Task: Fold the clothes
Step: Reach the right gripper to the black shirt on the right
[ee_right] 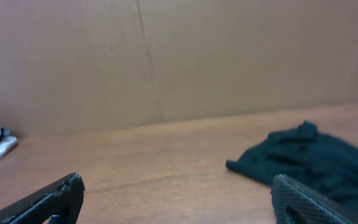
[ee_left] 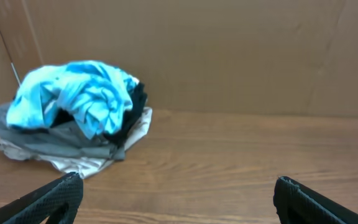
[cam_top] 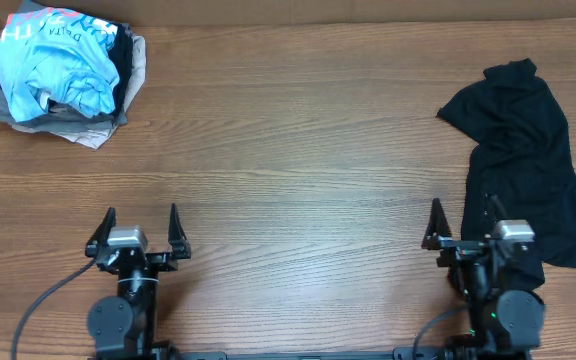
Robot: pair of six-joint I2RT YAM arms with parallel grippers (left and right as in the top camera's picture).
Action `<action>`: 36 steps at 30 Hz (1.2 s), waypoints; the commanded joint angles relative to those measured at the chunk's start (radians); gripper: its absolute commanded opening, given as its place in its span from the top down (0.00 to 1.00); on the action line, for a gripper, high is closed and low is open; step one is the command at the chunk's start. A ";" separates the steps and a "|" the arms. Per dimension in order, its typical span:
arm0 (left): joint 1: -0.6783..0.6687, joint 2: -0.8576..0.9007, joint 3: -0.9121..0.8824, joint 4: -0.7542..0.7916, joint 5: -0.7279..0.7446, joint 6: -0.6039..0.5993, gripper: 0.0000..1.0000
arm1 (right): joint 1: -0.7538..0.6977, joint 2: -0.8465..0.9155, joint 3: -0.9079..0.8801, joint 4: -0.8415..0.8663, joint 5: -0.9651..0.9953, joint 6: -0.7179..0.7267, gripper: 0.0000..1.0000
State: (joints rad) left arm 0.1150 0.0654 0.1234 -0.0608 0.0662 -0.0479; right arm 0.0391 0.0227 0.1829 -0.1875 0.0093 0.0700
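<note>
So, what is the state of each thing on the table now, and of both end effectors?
black garment: crumpled, not folded, lying loose on the right.
light blue shirt: bunched up, on top of the grey and tan clothes.
grey and tan clothes: piled loosely, far left corner.
left end effector: open, holding nothing.
right end effector: open, holding nothing, next to the black garment.

I am seeing the table [cam_top: 298, 150] showing smooth, faintly glossy wood grain, the black clothes [cam_top: 523, 150] lying as soft matt cloth, the wall [ee_right: 229, 56] behind looking like dull brown cardboard, and my right fingers [ee_right: 316, 202] showing matt, finely textured black plastic.
</note>
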 commanded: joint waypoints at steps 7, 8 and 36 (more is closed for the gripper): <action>-0.004 0.404 0.442 -0.106 0.047 0.026 0.00 | -0.004 0.241 0.444 -0.205 0.024 -0.045 0.00; -0.004 0.456 0.490 -0.131 0.064 0.026 0.00 | -0.004 0.290 0.499 -0.237 0.024 -0.045 0.00; -0.004 1.537 1.281 -0.731 0.260 0.104 0.00 | -0.203 1.414 1.308 -1.092 -0.029 0.127 0.00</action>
State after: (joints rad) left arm 0.1143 1.5646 1.3815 -0.7971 0.2623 0.0483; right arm -0.0929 1.3914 1.4673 -1.2644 -0.0475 0.1219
